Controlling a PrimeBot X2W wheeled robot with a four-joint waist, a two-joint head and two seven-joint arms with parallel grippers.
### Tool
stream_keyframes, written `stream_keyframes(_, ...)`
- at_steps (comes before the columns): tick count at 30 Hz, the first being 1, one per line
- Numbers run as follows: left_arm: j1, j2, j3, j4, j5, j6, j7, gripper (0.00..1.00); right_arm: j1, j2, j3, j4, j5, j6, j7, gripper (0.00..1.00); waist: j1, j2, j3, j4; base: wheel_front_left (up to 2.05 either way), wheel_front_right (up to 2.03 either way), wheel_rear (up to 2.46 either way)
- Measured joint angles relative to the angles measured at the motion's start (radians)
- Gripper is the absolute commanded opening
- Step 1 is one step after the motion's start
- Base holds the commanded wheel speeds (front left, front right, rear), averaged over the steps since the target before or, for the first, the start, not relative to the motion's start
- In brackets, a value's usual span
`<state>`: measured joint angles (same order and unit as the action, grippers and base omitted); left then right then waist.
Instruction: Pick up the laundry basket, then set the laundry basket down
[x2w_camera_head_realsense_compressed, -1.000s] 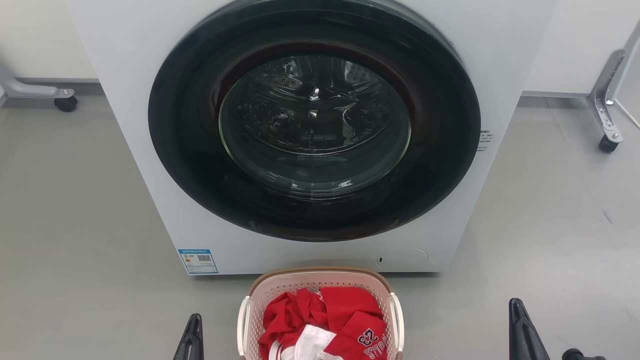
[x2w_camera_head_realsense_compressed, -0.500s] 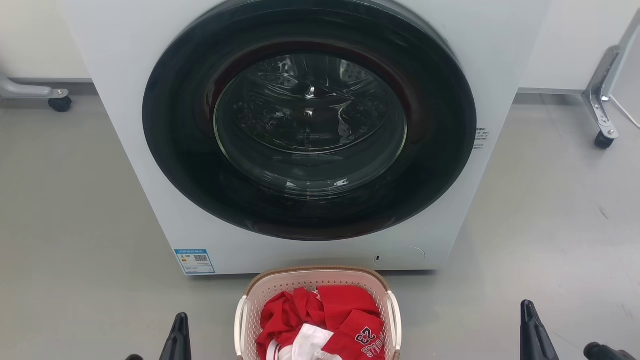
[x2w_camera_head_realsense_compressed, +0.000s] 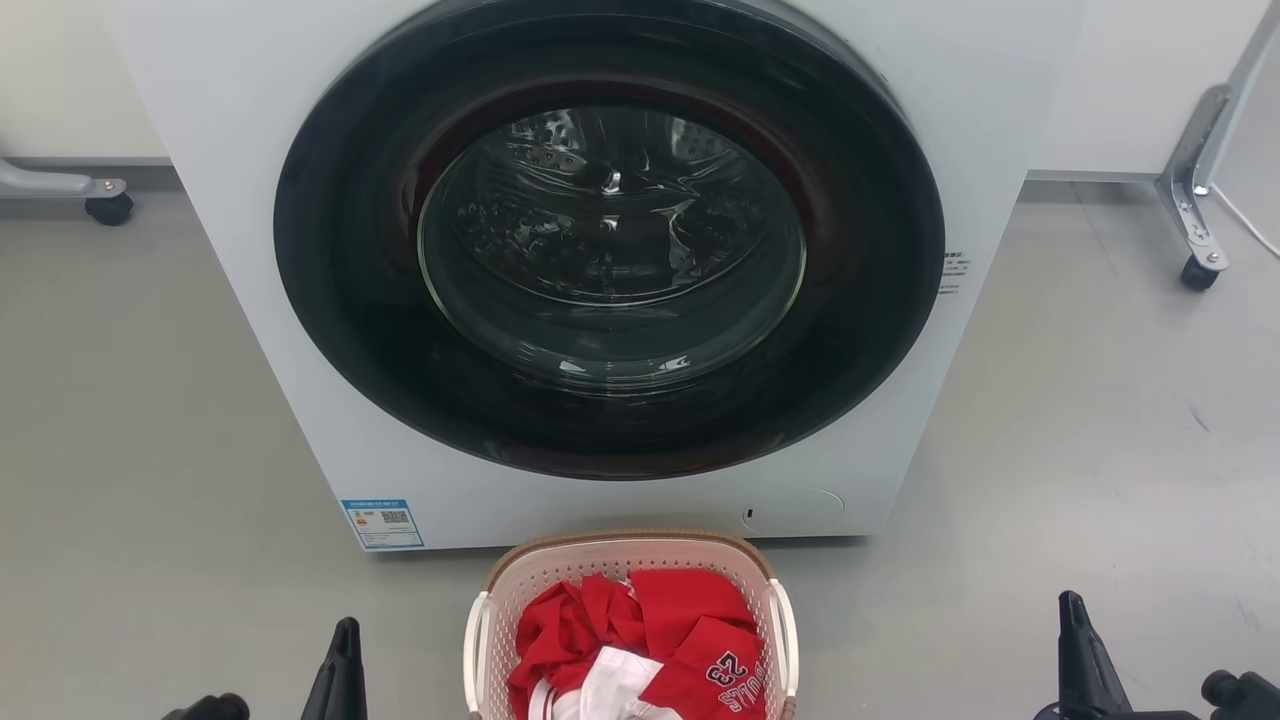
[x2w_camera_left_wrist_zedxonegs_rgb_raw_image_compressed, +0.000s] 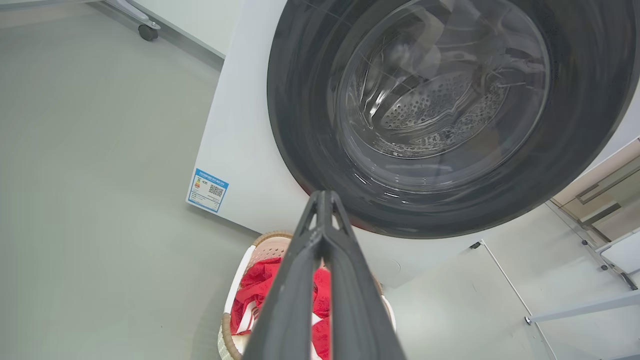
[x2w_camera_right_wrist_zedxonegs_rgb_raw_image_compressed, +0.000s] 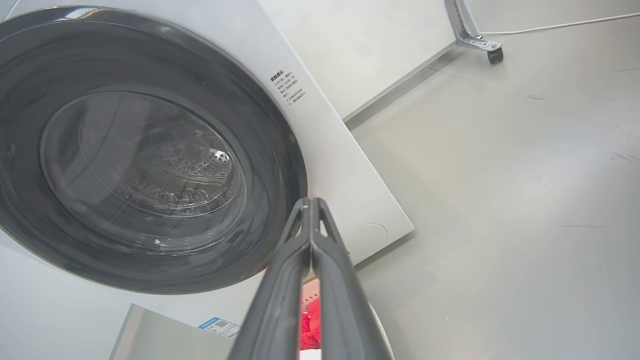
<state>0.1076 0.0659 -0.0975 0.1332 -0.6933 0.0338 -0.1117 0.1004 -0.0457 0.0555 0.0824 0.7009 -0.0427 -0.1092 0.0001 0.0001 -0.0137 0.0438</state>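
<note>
now wider-set — left end effector (x2w_camera_head_realsense_compressed: 345, 645), right end effector (x2w_camera_head_realsense_compressed: 1074, 615).

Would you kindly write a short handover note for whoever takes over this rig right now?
The laundry basket sits on the floor in front of the washing machine, holding red and white clothes.
The left gripper: jaws shut, empty, just left of the basket, not touching it.
The right gripper: jaws shut, empty, well off to the basket's right.
Done: nothing yet; the basket is not gripped or lifted.
Left: likely open both jaws, grip the basket on each side, lift it, then set it down.
</note>
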Motion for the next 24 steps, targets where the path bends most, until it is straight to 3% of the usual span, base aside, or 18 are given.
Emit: stream_keyframes(24, -0.068, -0.007, 0.069, 0.058, -0.330, -0.055, 0.086, 0.00, -0.059, 0.002, -0.071, 0.086, 0.334, 0.061, 0.084, 0.00, 0.0000, 0.0000, 0.006, -0.016, 0.00, 0.00, 0.00)
